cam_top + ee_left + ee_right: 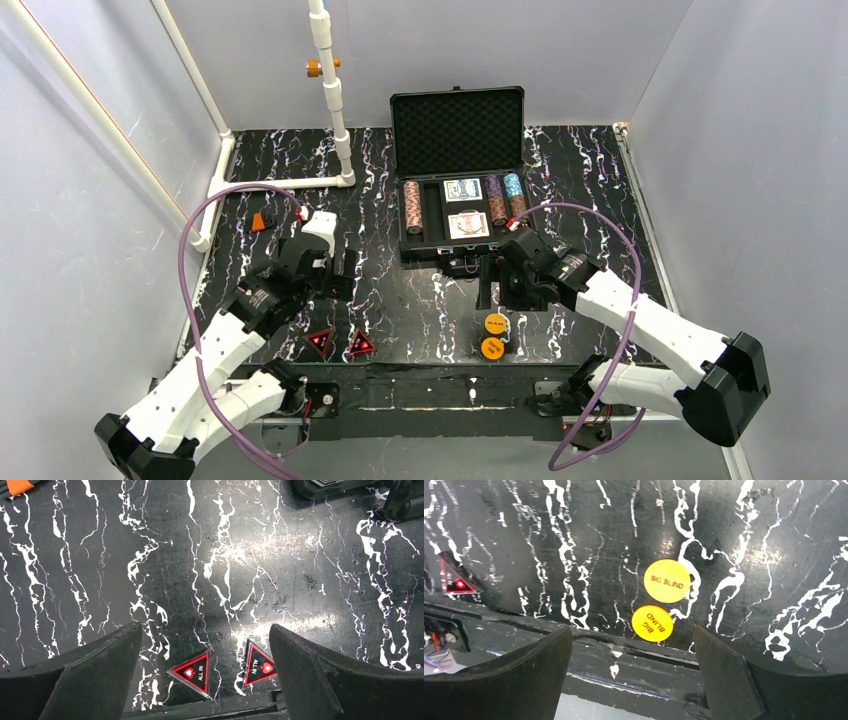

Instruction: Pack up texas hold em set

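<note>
The black hinged case [430, 238] lies open at the back middle, its foam lid [457, 130] upright. In it are a brown chip stack [412, 207], two card decks [463, 189], [468, 224] and more chip stacks [505, 196]. Two orange discs [495, 335] lie near the front edge, seen as "BIG BLIND" in the right wrist view [667, 580], [652, 623]. Two red-black triangles [340, 343] lie front left, seen in the left wrist view [192, 672], [259, 664]. My left gripper [338, 278] [205, 632] is open and empty above them. My right gripper [497, 288] [632, 632] is open and empty above the discs.
A small orange block with a black part [259, 222] lies at the left, also at the top left corner of the left wrist view [20, 486]. A white pipe frame [335, 110] stands at the back left. Grey walls enclose the black marbled table [420, 310].
</note>
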Tool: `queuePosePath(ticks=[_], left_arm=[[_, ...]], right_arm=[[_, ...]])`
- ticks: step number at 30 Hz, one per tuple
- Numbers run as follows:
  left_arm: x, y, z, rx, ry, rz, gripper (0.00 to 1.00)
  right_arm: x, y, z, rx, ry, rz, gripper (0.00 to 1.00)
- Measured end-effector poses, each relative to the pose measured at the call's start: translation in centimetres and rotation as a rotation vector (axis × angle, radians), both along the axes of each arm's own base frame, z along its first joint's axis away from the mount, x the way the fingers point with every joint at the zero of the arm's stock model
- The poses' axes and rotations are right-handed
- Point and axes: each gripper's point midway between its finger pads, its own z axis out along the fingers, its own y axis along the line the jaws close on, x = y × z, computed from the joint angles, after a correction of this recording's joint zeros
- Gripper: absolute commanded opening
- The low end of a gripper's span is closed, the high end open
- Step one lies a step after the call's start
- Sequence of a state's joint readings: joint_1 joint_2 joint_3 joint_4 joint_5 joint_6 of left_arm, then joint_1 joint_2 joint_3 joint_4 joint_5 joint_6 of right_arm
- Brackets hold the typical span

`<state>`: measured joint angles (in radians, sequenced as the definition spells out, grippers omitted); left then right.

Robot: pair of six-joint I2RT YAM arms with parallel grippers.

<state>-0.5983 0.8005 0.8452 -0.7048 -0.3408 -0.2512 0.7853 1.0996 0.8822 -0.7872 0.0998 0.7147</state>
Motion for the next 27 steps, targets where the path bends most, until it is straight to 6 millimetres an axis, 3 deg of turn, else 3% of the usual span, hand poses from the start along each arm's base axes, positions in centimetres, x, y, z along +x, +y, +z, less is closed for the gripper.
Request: queuePosePath(ticks=[14,27], left_arm=[[0.0,0.6,0.6,0.012,-0.033,0.01,0.98],[0.1,0.8,0.6,0.022,-0.039,0.018,0.98]], right_arm=[[-1.1,-1.7,-4.4,-0.13,0.07,-0.089,0.92],[-1.4,-0.6,-6.8,-0.205,0.083,-0.06,0.79]])
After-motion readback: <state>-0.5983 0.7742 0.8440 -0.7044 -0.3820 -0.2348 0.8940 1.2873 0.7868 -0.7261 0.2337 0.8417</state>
